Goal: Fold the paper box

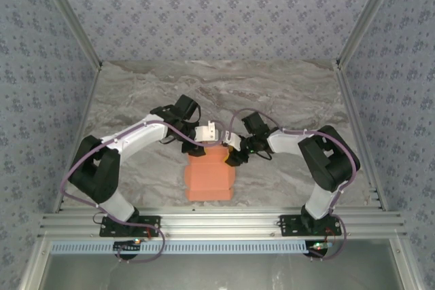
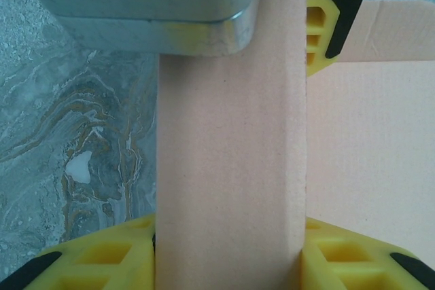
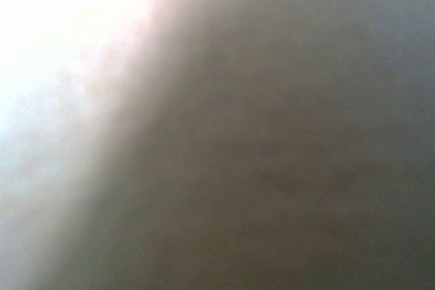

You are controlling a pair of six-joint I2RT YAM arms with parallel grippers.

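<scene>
- The paper box (image 1: 209, 180) lay at the middle of the tabletop's (image 1: 292, 93) near edge.
- The left gripper (image 1: 206, 134) was clamped on a raised strip at the box's far end.
- The right gripper (image 1: 235, 150) stood just beside it; whether it was open or closed could not be told.
- The far-wall fold seemed to be in hand; next, that strip likely needs turning over and pressing down.

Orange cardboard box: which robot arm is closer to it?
Left, narrowly. The left end effector has a flap of the salmon-orange cardboard paper box between its fingers. The right end effector sits at the box's far right edge, beside that flap; contact unclear.
</scene>
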